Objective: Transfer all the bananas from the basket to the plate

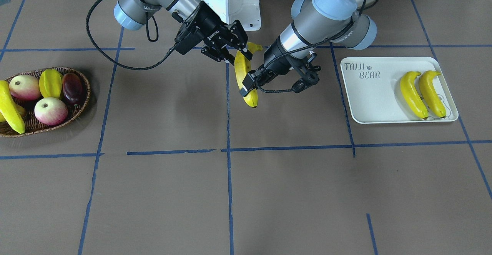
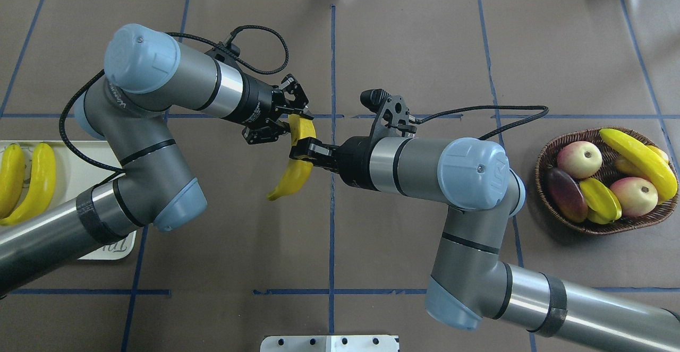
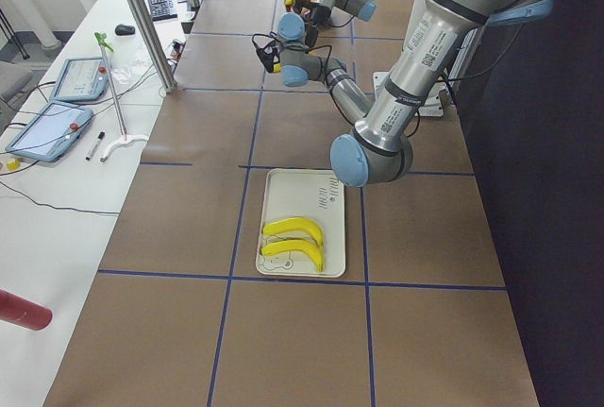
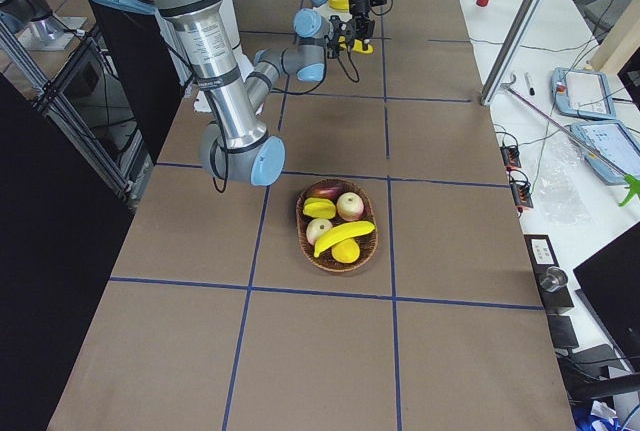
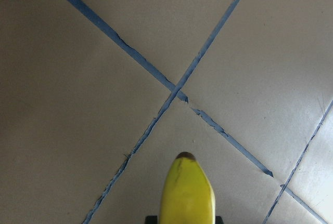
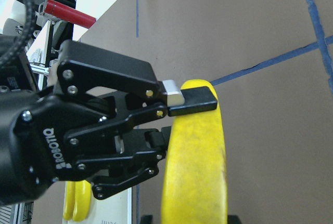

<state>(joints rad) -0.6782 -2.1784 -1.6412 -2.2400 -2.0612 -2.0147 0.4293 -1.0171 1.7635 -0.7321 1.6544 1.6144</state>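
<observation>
The right gripper (image 2: 307,151) pinches the held banana (image 2: 294,177) about mid-length, aloft over the middle of the table. The left gripper (image 2: 295,120) brackets the fruit's far end, at 12 o'clock of that grip in the overhead view. One pad lies on the skin, though I cannot tell whether it presses. This reads as a hand-over. Doing it well probably means the left gripper clamps squarely across the thick of the banana, not its tapering tip, before the right one lets go. A smooth curved skin may swivel in a two-finger hold, so the release wants to be slow and the carry level. From the meeting point, overhead, the plate (image 1: 369,101) lies at 9 o'clock, well apart. A pair of bananas (image 1: 413,94) lies side by side at its outer end, with bare tray beside them. The basket (image 2: 611,229) sits at 3 o'clock, with one more banana (image 2: 637,161) along its rim next to apples (image 2: 579,159) and a star fruit (image 2: 600,199). The table (image 1: 269,193) is brown and matte, squared off by blue tape lines (image 1: 292,149). Past its far edge runs a white bench with tablets (image 3: 47,128) and a red cylinder (image 3: 19,311).
</observation>
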